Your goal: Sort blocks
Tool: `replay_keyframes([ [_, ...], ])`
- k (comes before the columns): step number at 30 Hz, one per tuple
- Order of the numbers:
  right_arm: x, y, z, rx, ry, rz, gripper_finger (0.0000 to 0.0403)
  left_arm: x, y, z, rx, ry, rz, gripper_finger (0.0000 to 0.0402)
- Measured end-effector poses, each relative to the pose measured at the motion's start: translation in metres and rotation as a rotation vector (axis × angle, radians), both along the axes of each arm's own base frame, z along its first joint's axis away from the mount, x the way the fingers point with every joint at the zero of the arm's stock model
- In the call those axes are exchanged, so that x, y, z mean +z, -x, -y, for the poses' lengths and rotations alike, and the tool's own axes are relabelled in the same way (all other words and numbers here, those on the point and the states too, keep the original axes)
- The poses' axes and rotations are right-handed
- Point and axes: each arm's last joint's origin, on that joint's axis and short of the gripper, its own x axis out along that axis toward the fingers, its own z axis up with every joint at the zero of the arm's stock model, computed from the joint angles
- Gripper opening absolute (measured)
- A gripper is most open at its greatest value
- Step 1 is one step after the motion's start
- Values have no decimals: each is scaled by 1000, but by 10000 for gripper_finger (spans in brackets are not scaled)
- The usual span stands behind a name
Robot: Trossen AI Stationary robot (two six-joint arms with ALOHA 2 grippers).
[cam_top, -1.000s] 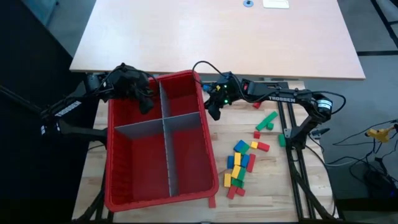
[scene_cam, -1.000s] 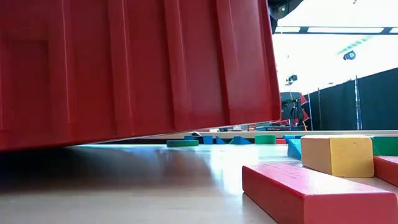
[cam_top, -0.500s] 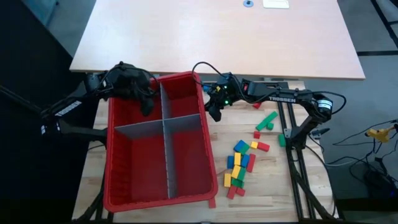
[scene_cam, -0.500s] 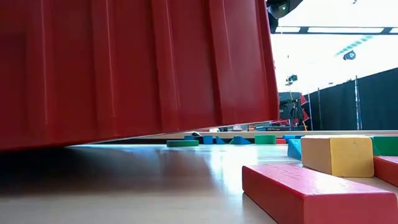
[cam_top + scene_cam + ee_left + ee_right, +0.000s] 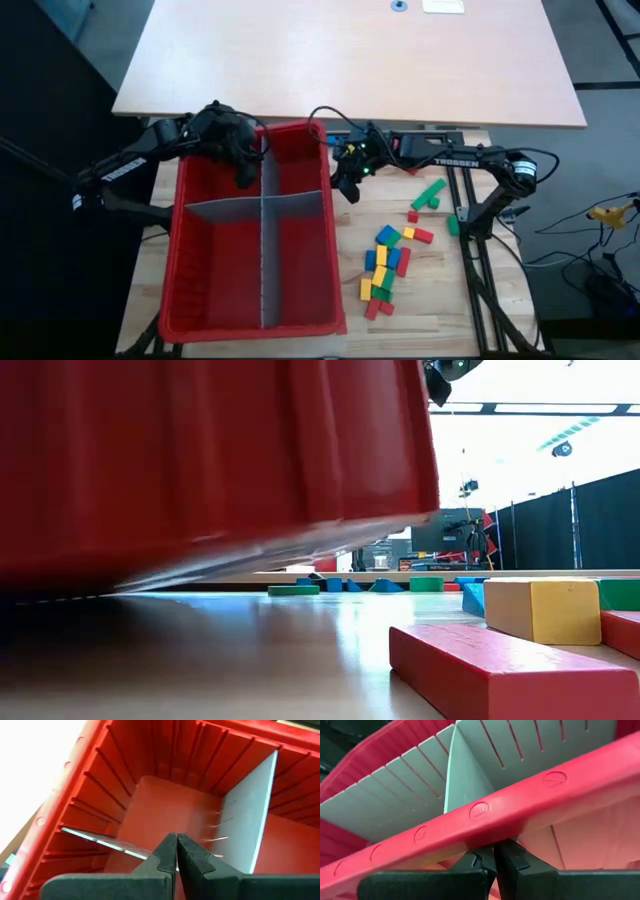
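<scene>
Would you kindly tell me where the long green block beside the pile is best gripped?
Grip the green block across its narrow middle, coming straight down from above: it lies flat and slanted on the table with a small green block against one long side, apart from the pile.

Both arms are reaching inward, the left gripper pinching tight, the right gripper likewise clamping.

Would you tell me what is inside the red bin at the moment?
The red bin holds only crossed grey dividers; all four compartments look bare. The left gripper hides a bit of one far compartment.
</scene>
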Motion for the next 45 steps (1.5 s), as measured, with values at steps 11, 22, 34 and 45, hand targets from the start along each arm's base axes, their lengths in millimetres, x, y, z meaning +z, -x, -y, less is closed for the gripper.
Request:
replay_keyframes([
  [11,-9,1,-15,49,-24,-94,0,-1,-1,-1,-6,-5,-6,0],
  [22,-15,2,-27,58,-17,-170,0,-1,-1,-1,-5,-5,-6,0],
  [34,-16,3,-33,102,1,-176,0,-1,-1,-1,-5,-5,-6,0],
  [45,-4,4,-27,105,31,-137,0,-1,-1,-1,-9,-8,-8,0],
])
